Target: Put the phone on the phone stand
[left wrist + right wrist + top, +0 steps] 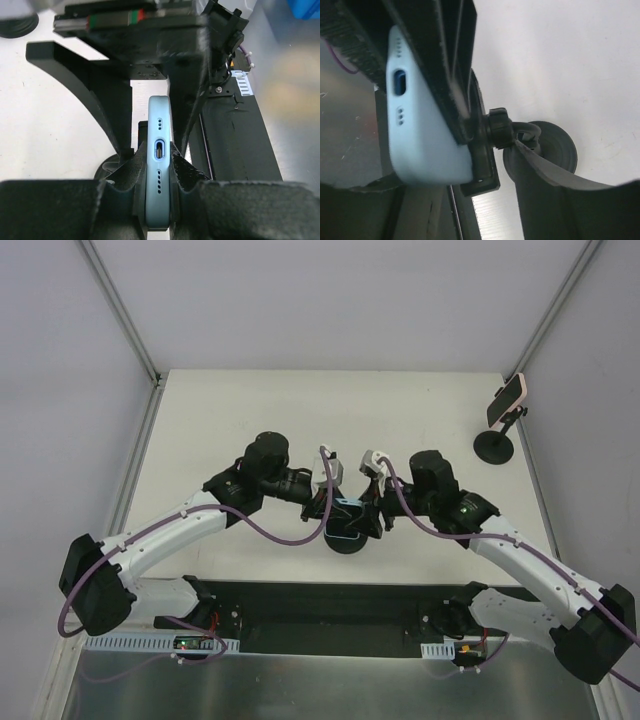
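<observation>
My left gripper point(159, 182) is pinching the stiff, slick phone point(159, 127) across its flat faces. My right gripper is open; how far exactly, and whether it is moving, I cannot tell.

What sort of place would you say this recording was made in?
Probably a robotics lab test cell: a white table boxed in by panels on aluminium framing, a left arm and right arm bolted at its near edge, plus a blue phone and a second phone on a stand.
</observation>
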You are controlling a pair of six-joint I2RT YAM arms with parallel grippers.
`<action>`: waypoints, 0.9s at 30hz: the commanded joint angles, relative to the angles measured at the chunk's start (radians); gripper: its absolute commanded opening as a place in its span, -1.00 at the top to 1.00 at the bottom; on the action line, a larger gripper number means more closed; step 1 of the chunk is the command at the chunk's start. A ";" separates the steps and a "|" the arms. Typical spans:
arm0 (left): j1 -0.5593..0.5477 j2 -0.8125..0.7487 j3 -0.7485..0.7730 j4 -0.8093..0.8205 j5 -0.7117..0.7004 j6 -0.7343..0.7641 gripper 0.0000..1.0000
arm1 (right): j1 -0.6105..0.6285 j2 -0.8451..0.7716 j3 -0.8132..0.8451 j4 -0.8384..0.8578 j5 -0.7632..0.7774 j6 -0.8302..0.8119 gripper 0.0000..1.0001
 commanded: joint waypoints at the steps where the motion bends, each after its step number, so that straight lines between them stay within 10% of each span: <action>1: 0.006 0.007 0.035 0.066 0.071 0.041 1.00 | 0.022 0.024 0.027 0.060 0.026 -0.034 0.01; 5: 0.001 -0.018 -0.055 0.210 -0.036 0.008 1.00 | 0.028 0.034 0.033 0.071 0.067 0.026 0.99; 10: -0.020 -0.044 -0.157 0.395 -0.167 -0.036 1.00 | 0.095 -0.064 -0.134 0.292 0.376 0.393 1.00; 17: -0.025 -0.004 -0.129 0.421 -0.187 -0.096 1.00 | 0.240 -0.081 -0.077 0.256 0.619 0.378 1.00; 20: -0.023 -0.009 -0.050 0.326 -0.307 -0.186 -0.23 | 0.199 -0.113 -0.097 0.240 0.662 0.362 1.00; 27: -0.012 -0.165 0.020 0.148 -0.600 -0.277 -0.87 | 0.012 -0.194 -0.079 0.068 0.763 0.290 1.00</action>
